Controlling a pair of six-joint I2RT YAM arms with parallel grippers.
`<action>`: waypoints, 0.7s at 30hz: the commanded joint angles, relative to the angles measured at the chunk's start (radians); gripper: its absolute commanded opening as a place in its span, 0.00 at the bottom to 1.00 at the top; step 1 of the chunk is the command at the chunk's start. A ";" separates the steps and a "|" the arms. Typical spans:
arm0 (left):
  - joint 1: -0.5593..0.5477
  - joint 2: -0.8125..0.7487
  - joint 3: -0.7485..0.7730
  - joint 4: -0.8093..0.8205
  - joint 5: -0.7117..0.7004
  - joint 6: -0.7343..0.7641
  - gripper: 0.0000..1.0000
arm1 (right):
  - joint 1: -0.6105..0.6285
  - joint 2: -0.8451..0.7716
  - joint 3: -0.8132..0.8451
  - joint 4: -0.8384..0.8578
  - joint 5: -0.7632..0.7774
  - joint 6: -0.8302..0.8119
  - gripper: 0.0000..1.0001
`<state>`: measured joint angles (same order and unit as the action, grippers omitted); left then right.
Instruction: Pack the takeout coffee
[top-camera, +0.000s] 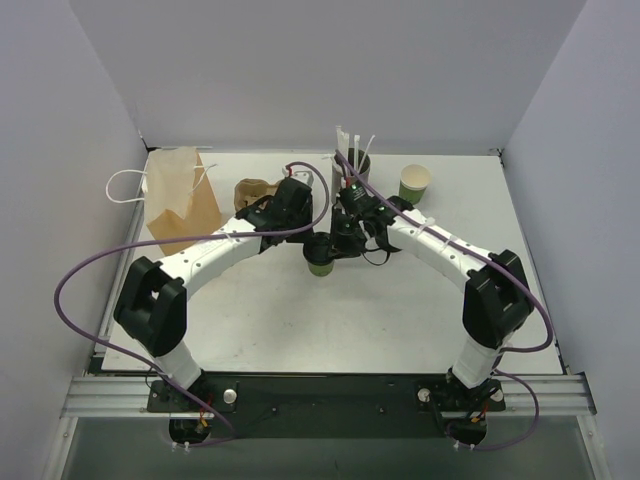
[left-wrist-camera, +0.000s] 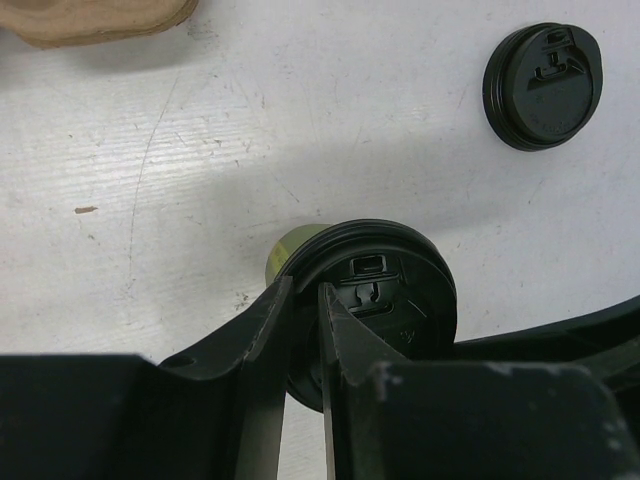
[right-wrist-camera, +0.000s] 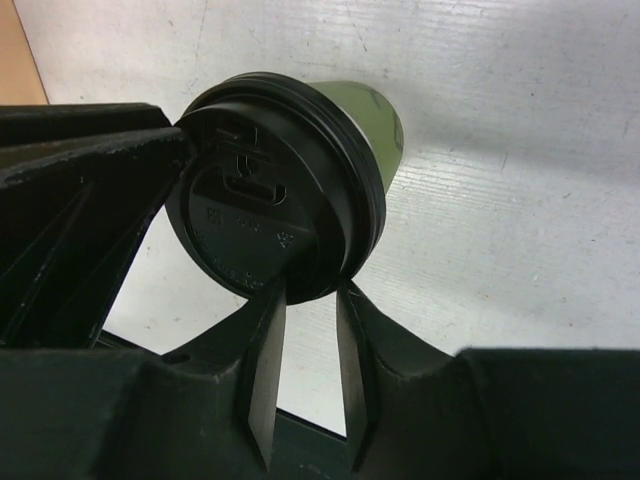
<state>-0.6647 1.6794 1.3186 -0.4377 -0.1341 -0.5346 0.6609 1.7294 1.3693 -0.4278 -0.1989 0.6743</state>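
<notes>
**Both grippers at the cup (top-camera: 320, 266)**

Your cup is at the middle of the table (top-camera: 300, 330), between the two arms, with its black lid (left-wrist-camera: 400, 290) on. Your left gripper (left-wrist-camera: 305, 295) has its fingers nearly together, over the lid's rim. Your right gripper (right-wrist-camera: 310, 295) has narrow-set fingers at the rim too, but you cannot tell whether they grip. A spare lid (left-wrist-camera: 543, 85) lies apart.

Two green cups are standing: takeout coffee (top-camera: 320, 267), and open cup (top-camera: 415, 183) at one o'clock. One paper bag (top-camera: 183, 200) is sitting.
</notes>
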 joint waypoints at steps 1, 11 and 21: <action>-0.007 0.034 0.031 -0.078 0.028 0.027 0.27 | 0.020 0.041 0.017 -0.130 -0.004 -0.002 0.25; -0.006 0.023 0.076 -0.093 0.053 0.054 0.30 | -0.009 0.030 0.120 -0.155 0.007 -0.007 0.32; -0.004 0.014 0.122 -0.101 0.059 0.065 0.35 | -0.024 0.025 0.169 -0.183 0.019 -0.031 0.33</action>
<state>-0.6670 1.6947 1.3792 -0.5251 -0.0906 -0.4866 0.6468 1.7634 1.4990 -0.5571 -0.1986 0.6674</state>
